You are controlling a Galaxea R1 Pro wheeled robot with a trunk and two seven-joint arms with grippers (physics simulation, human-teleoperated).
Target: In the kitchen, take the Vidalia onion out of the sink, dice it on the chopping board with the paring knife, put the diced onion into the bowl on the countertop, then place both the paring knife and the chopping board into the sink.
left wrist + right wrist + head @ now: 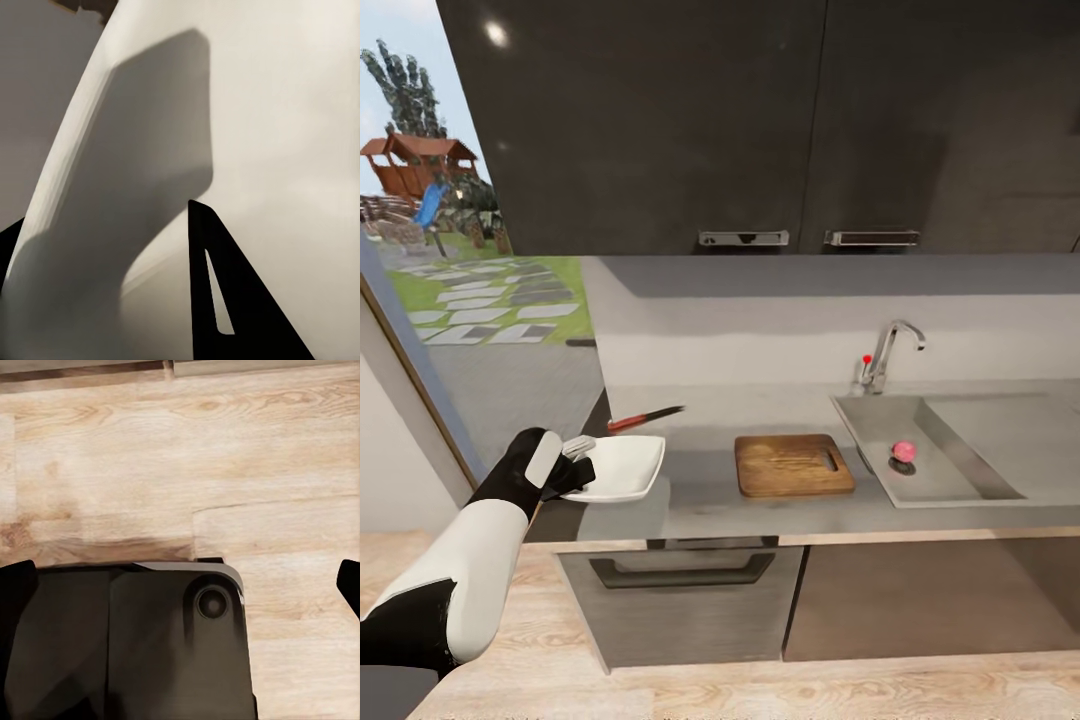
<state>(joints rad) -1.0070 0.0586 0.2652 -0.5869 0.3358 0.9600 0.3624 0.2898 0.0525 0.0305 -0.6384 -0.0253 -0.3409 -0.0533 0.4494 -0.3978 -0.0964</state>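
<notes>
From the head camera I see a grey kitchen desk [700,490] running left to right above dark cabinet fronts, with pale wooden floor [690,690] nearest me.

Nearest on the desk, at its left end by the front edge, my left gripper [575,462] is at the near-left rim of the white square bowl [622,467]. In the left wrist camera the white rim passes right between the dark fingers [225,300], so I judge the gripper closed on the bowl's edge, though the contact itself is hard to see. The bowl looks slightly tilted and empty.

Beside it, towards the middle of the desk, lies the brown chopping board [793,465], bare, nothing on it. Further right is the steel sink [960,480], and a small pink round thing [903,451], which I take to be the onion, sits in the basin near the drain.

Further back, behind the bowl, the paring knife [645,417] lies flat on the desk, untouched.

My right wrist camera looks down at wooden floor; I cannot tell whether that gripper is open.

So I judge the task barely begun: onion not yet fetched, nothing diced, knife and board not yet in the sink.
</notes>
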